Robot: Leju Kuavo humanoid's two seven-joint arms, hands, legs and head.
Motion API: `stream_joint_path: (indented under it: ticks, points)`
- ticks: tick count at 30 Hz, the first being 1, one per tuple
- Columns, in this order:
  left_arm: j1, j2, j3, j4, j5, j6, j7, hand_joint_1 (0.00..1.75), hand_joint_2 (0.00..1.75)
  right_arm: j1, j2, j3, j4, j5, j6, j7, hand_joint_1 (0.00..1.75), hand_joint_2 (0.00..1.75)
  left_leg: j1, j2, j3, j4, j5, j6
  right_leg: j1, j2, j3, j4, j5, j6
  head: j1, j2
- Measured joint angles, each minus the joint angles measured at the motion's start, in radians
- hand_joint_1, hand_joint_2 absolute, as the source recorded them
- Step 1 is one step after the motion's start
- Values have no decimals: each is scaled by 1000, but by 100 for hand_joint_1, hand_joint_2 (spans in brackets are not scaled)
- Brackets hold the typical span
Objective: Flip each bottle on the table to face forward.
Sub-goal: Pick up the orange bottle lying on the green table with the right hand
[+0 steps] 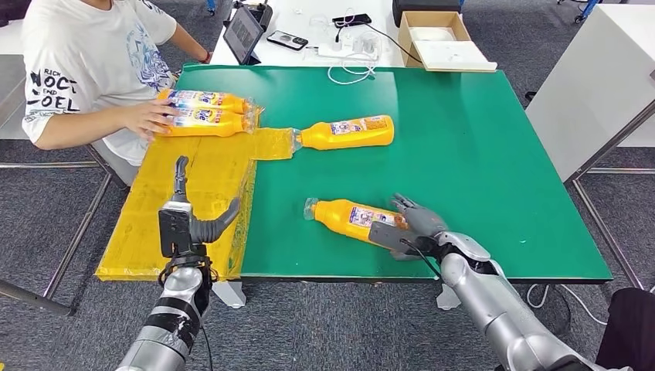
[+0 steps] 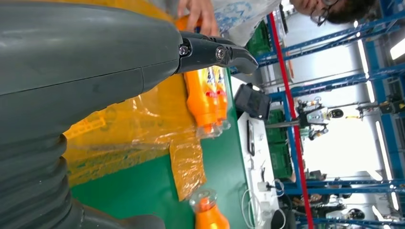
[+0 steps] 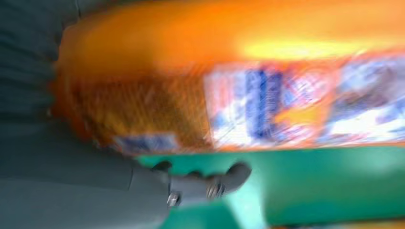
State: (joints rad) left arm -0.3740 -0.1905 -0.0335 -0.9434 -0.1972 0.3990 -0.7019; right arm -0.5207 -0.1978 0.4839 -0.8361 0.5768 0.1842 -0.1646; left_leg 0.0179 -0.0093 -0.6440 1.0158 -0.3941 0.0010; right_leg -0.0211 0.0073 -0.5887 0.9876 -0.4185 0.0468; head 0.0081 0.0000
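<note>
An orange bottle [image 1: 349, 218] lies on its side near the front of the green table [image 1: 479, 154], cap to the left. My right hand [image 1: 413, 224] is open at its base end, fingers behind and thumb in front; the right wrist view shows this bottle [image 3: 229, 71] close and blurred above my thumb [image 3: 210, 183]. A second bottle [image 1: 345, 133] lies mid-table, its cap on the yellow plastic sheet [image 1: 197, 193]. Two more bottles [image 1: 205, 112] lie at the far left under a person's hand [image 1: 147, 117]. My left hand [image 1: 189, 220] hovers open over the sheet, and its wrist view looks at the two bottles [image 2: 205, 95].
A person sits at the table's far left corner. Beyond the green table a white table holds a tablet [image 1: 243, 32], a phone [image 1: 287, 39], cables and a cardboard box [image 1: 436, 39]. A white cabinet [image 1: 602, 77] stands to the right.
</note>
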Motion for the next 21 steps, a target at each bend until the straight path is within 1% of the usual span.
stream_joint_path:
  ticks: [8, 15, 16, 17, 19, 20, 21]
  points:
    - [-9, -3, 0, 30, 0, -3, 0, 0, 175, -12, -15, 30, 22, 0, -1, 2, 0, 175, 1, 1, 0, 0, 0, 0, 1, 1, -1, 0, 0, 0, 0, 0]
    - [-14, -5, 0, 47, -3, -8, 0, 0, 175, -35, -17, 70, 53, 5, -10, 18, 0, 175, 1, 1, 0, 0, 0, 0, 1, 1, -1, 0, 0, 0, 0, 0]
    - [-15, -6, 0, 49, -3, -8, 0, 0, 175, -39, -14, 78, 60, 3, -15, 18, 10, 175, 1, 1, 1, 0, 0, 0, 0, 1, -1, 0, 0, 0, 0, 0]
    - [-16, -7, 0, 51, -3, -9, 0, 0, 175, -42, -10, 85, 68, 1, -24, 19, 35, 175, 1, 1, 1, 0, 0, 0, 1, 1, 0, 0, 0, 0, 0, 0]
    - [-16, -10, 0, 55, -5, -9, 0, 0, 175, -44, 3, 94, 86, -7, -57, 19, 107, 175, 1, 3, 2, 0, 0, 0, 1, 2, 0, 0, 0, 0, 0, 0]
    - [-16, -12, 0, 57, -7, -9, 0, 0, 175, -44, 12, 95, 95, -12, -81, 18, 134, 175, 1, 4, 3, 0, -1, 0, 1, 3, 1, 0, 0, 0, 0, 0]
    - [-16, -13, 0, 58, -9, -8, 0, 0, 175, -42, 23, 96, 103, -17, -105, 17, 145, 175, 1, 6, 4, 0, -1, 0, 1, 5, 1, 0, 1, -1, 0, 0]
